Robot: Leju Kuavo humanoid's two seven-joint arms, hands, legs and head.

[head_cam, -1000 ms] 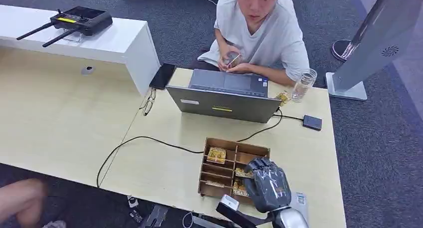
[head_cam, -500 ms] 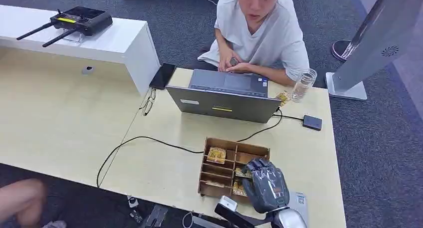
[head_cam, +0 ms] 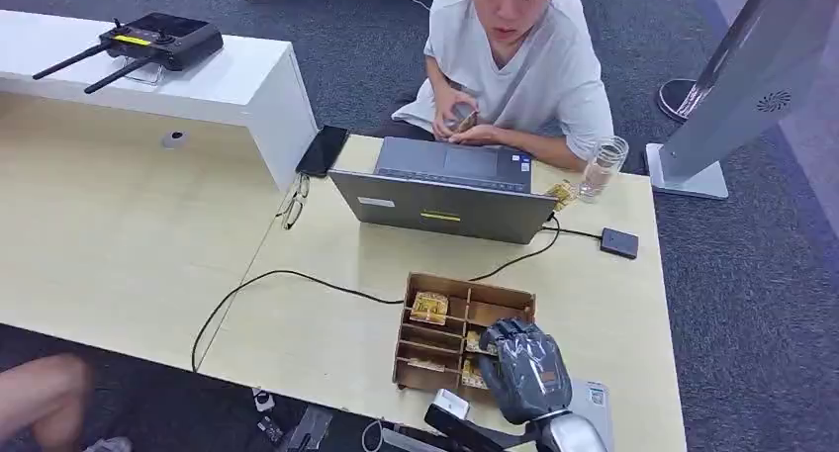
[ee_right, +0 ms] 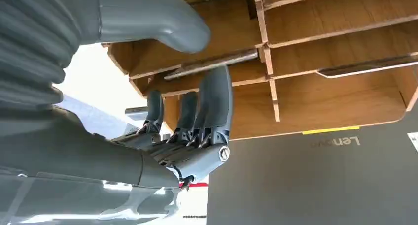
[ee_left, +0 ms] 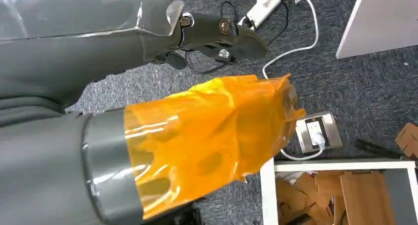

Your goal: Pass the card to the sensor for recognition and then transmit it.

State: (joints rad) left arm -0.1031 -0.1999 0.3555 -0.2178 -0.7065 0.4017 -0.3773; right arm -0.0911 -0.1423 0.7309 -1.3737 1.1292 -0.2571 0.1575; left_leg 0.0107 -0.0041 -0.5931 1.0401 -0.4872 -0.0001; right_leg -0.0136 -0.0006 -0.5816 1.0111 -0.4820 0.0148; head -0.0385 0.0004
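Note:
A wooden divided box (head_cam: 495, 296) stands near the table's front edge, with yellowish cards (head_cam: 430, 307) lying in its compartments. My right hand (head_cam: 524, 371) hovers over the box's near right compartments and hides some cards there. In the right wrist view that right hand (ee_right: 197, 112) has thumb and fingers (ee_right: 215, 102) apart above the wooden dividers (ee_right: 268, 72), holding nothing. The small black sensor (head_cam: 619, 242) lies at the table's right, cabled to the laptop (head_cam: 445, 210). My left hand (ee_left: 207, 87) hangs over the floor, thumb wrapped in orange film, fingers extended and empty.
A person sits behind the laptop, holding a card (head_cam: 463, 119) in both hands. A glass (head_cam: 603, 167) stands right of the laptop, a phone (head_cam: 322, 150) and spectacles (head_cam: 292, 207) to its left. A black cable (head_cam: 267, 279) crosses the table. A white shelf carries a remote controller (head_cam: 158, 39).
My right hand has sunk slightly and drawn back toward the box's near edge. The person's hands have shifted with the card.

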